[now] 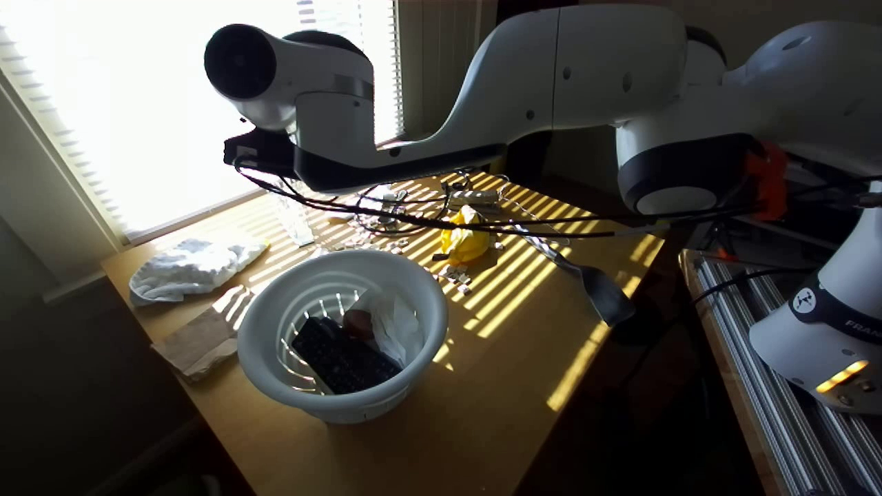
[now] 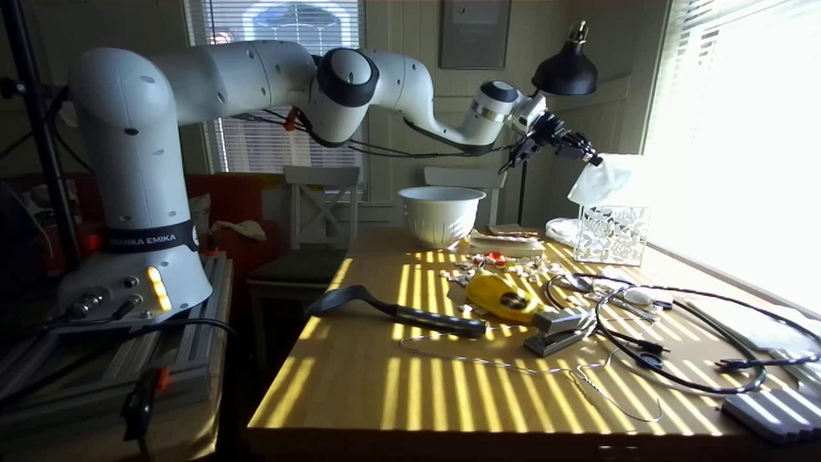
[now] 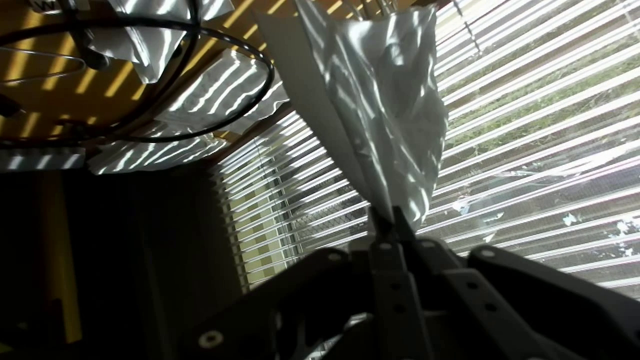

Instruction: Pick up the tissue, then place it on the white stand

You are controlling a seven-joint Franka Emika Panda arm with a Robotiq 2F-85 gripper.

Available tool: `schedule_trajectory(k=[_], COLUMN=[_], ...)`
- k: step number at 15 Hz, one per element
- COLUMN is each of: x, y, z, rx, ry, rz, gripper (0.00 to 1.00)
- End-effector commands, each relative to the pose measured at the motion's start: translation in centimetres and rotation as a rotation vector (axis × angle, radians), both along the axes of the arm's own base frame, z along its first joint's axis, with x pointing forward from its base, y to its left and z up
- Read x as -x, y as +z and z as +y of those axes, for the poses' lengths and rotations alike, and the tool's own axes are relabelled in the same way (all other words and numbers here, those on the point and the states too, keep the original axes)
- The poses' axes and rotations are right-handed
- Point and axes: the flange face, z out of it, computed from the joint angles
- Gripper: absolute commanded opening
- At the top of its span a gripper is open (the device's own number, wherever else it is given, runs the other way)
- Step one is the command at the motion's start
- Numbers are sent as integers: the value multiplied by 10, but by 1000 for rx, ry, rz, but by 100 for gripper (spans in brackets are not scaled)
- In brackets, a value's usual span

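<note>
Gripper (image 3: 392, 226) jaws closed on one end of the tissue (image 3: 385, 112), rest hanging at the top of the stand (image 2: 611, 236), contact unclear, presumably so loose end lands first.

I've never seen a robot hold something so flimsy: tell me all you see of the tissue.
The tissue is a thin white sheet, soft-looking, wrinkled and streaked with light. The gripper pinches one end; the rest fans out and droops. In an exterior view its lower edge hangs by the top of the stand; whether they touch, I can't tell.
</note>
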Motion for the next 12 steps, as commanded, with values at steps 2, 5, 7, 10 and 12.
schedule_trajectory(k=[2, 5, 7, 10, 12], x=[-1, -1, -2, -3, -4], y=[6, 9, 11, 14, 14], z=[1, 3, 7, 15, 19], rx=[15, 27, 40, 46, 41], ry=[-7, -20, -10, 23, 40], rz=[-61, -94, -111, -126, -132], gripper=[0, 0, 0, 0, 0])
